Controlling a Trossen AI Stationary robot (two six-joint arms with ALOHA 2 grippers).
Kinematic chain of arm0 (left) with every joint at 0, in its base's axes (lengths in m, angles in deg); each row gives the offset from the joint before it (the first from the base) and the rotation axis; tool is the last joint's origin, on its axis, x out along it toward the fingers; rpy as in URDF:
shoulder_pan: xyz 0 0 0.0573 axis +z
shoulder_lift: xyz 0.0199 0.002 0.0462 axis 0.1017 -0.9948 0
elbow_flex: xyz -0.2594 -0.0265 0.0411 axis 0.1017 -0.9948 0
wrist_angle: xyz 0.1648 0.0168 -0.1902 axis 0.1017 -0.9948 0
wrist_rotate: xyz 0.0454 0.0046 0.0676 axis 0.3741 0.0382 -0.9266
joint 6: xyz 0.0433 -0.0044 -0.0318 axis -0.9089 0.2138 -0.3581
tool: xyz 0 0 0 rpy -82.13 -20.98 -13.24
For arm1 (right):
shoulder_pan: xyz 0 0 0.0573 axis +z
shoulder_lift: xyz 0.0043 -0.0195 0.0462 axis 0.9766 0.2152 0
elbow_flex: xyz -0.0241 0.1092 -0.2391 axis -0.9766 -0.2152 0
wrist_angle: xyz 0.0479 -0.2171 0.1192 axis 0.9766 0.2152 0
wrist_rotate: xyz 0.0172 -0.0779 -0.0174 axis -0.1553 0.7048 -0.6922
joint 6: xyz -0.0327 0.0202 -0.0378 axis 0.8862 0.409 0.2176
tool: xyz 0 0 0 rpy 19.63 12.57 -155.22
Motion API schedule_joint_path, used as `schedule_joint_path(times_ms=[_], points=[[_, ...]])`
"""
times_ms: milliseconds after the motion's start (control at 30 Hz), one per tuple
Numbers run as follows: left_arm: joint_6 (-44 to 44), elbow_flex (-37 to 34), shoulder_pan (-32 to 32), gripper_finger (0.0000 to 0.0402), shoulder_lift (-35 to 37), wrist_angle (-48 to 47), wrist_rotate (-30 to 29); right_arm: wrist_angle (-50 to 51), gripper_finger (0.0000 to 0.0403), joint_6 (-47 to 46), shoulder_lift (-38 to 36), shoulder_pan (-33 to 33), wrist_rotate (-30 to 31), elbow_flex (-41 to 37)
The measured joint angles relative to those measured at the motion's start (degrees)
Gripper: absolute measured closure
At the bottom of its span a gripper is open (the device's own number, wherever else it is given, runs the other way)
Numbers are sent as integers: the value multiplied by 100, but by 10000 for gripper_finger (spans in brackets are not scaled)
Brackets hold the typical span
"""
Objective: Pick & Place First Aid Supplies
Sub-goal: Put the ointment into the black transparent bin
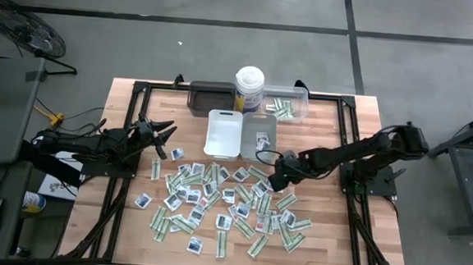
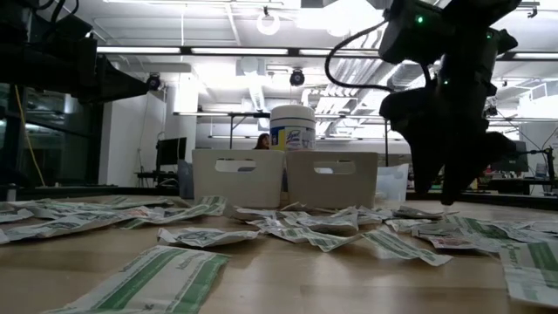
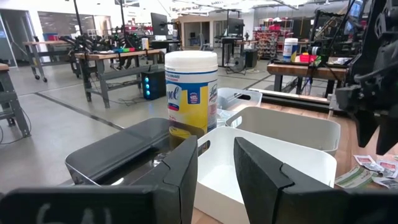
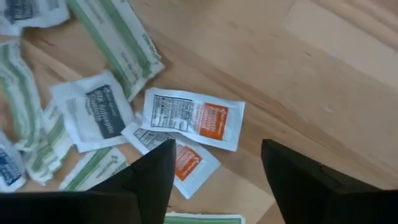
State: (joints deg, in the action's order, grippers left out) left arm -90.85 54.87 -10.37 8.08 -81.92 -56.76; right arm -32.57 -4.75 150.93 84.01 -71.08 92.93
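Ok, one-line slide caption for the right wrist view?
Right gripper, fingers open, hovers over two white sachets with orange panels amid scattered first aid packets.

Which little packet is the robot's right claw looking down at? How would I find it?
Start at the right gripper, open just above the wooden table at the pile's edge. Ahead of its fingers lies a white sachet, overlapping a second one like it. Its orange patch sets it apart from the dark-marked and green-striped packets beside it.
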Motion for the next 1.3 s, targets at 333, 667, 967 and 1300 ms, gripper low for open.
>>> schedule_joint_path(times_ms=[333,667,967,1300], points=[[-1,0,0,300,0,2,1,-128,179,-372,525,-42,97,24],[1,0,0,300,2,0,1,578,224,-498,1074,-44,65,429],[0,-1,2,300,2,1,0,648,260,-308,1156,-37,21,461],[1,0,0,300,1,0,0,761,313,-123,1156,-35,19,461]])
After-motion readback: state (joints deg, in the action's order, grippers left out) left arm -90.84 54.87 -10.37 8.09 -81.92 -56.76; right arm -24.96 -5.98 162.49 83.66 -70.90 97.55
